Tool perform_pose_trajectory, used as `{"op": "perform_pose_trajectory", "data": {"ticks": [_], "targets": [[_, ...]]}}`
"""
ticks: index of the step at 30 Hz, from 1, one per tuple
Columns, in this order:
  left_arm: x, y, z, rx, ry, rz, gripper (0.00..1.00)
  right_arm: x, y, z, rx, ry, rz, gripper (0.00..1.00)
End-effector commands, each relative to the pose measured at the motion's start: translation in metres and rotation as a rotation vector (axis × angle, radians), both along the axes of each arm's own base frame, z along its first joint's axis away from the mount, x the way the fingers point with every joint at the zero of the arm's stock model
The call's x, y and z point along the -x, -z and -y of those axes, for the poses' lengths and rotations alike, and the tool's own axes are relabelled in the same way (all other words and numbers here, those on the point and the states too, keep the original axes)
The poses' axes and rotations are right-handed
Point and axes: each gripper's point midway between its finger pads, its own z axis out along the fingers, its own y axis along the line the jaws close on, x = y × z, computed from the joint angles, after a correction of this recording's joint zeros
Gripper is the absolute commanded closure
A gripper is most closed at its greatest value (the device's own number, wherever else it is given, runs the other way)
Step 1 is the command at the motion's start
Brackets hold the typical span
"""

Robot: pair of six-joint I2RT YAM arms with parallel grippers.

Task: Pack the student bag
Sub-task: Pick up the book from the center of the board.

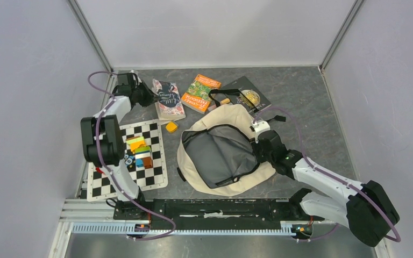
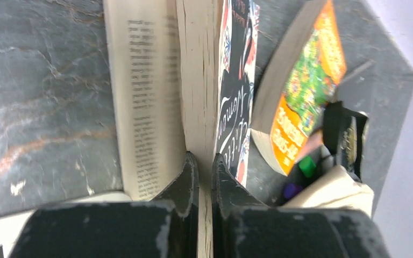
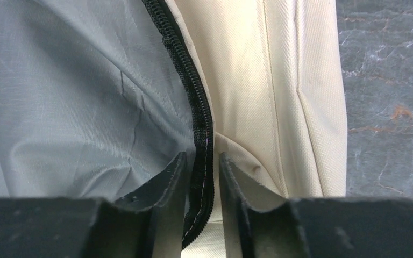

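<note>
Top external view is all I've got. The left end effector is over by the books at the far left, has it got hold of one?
Observer: Yes. The left wrist view shows the left end effector shut on the page block of the dark-covered book, with one leaf splayed aside.
Operator: And the right one, at the bag's rim?
Observer: The right end effector straddles the black zipper at the opening of the student bag.
Operator: Is it gripping?
Observer: I cannot tell. Its fingers stand narrowly apart, with the zipper edge between them.
</note>
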Motion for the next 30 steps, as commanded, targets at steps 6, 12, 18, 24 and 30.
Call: {"op": "perform_pose_trajectory", "data": {"ticks": [6,12,18,24,30], "targets": [[0.034,-0.138,0.014,0.149,0.007,0.367,0.98,-0.006,-0.037,-0.012,-0.051,-0.05,0.051,0.24],[0.057,-0.163,0.009,0.089,-0.004,0.458,0.98,-0.003,-0.071,-0.028,-0.133,-0.127,0.085,0.06],[0.082,-0.191,0.006,-0.027,0.036,0.559,0.98,-0.009,-0.114,-0.035,-0.168,-0.151,0.148,0.04],[0.119,-0.216,0.029,0.021,0.138,0.649,0.98,-0.016,-0.148,-0.055,-0.269,-0.188,0.204,0.02],[0.173,-0.24,0.078,0.089,0.328,0.644,0.98,-0.029,-0.162,-0.072,-0.332,-0.193,0.221,0.02]]}}
